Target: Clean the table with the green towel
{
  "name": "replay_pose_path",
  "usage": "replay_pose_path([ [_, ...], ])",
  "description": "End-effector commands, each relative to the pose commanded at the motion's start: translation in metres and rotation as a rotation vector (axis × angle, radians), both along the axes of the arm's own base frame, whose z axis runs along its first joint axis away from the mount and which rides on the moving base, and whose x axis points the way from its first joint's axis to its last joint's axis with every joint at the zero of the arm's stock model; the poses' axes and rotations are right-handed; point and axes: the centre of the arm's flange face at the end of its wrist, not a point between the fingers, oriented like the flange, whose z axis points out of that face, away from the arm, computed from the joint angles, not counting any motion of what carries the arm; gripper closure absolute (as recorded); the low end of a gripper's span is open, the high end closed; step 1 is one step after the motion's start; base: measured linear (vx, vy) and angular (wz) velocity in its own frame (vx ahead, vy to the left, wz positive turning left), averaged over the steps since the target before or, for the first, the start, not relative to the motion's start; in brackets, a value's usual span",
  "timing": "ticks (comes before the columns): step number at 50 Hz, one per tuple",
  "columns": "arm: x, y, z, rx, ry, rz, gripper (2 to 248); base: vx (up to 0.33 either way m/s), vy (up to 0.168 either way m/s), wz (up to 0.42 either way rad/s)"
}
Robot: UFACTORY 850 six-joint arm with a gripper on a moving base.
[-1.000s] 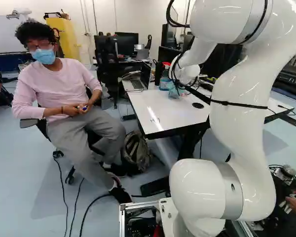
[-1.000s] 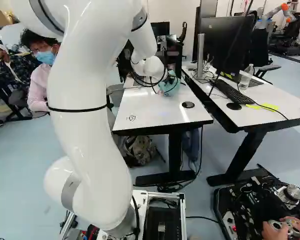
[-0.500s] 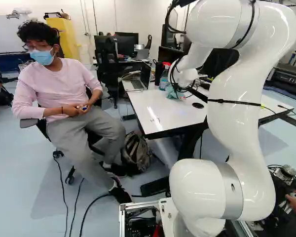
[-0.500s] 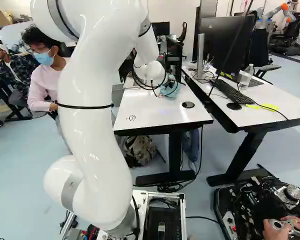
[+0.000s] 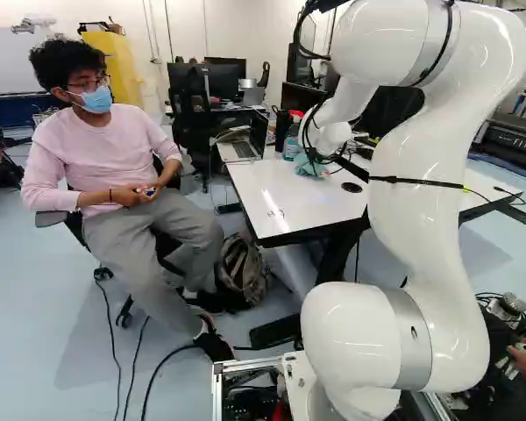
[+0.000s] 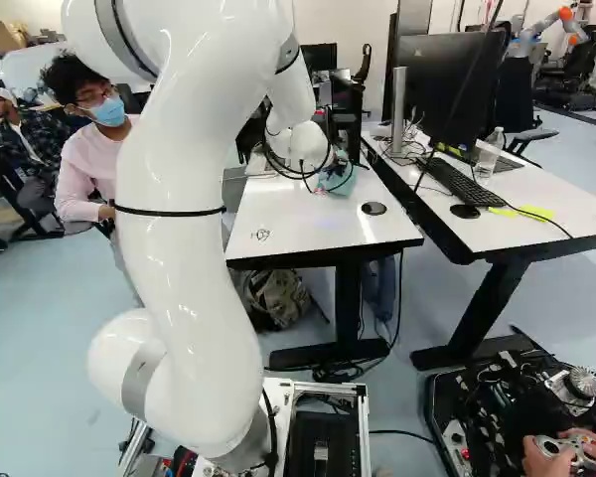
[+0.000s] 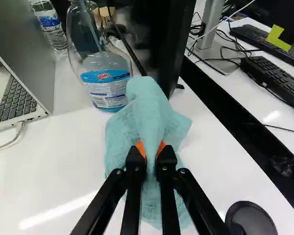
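Observation:
Pinched between both orange pads, the green towel (image 7: 148,117) rises in a fold at my gripper (image 7: 151,152) in the wrist view. Its looser parts spread on both sides of the fingers over the white table (image 7: 73,161), and its far end overlaps the view of a spray bottle. The towel (image 6: 340,180) shows beside my arm's wrist in the right base view; the fingers are hidden there. A small dark scribble (image 6: 261,235) marks the near part of the tabletop.
Ahead of the gripper stands the spray bottle (image 7: 105,81), with a water bottle (image 7: 50,24) behind. An open laptop (image 7: 19,93) is beside them. A round black disc (image 6: 373,209) lies on the table. A second table (image 6: 536,204) holds keyboards and a monitor. Another robot (image 6: 551,25) stands far back.
My arm's upper part has shifted left in the left base view and right in the right one. The held towel has come slightly lower with it. The base has not moved.

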Motion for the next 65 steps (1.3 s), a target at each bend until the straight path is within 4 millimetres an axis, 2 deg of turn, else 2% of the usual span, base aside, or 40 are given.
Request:
replay_pose_path([
  [65,-0.009,0.002,-0.011,0.04,0.158,0.0,211,0.0,0.0,0.0],
])
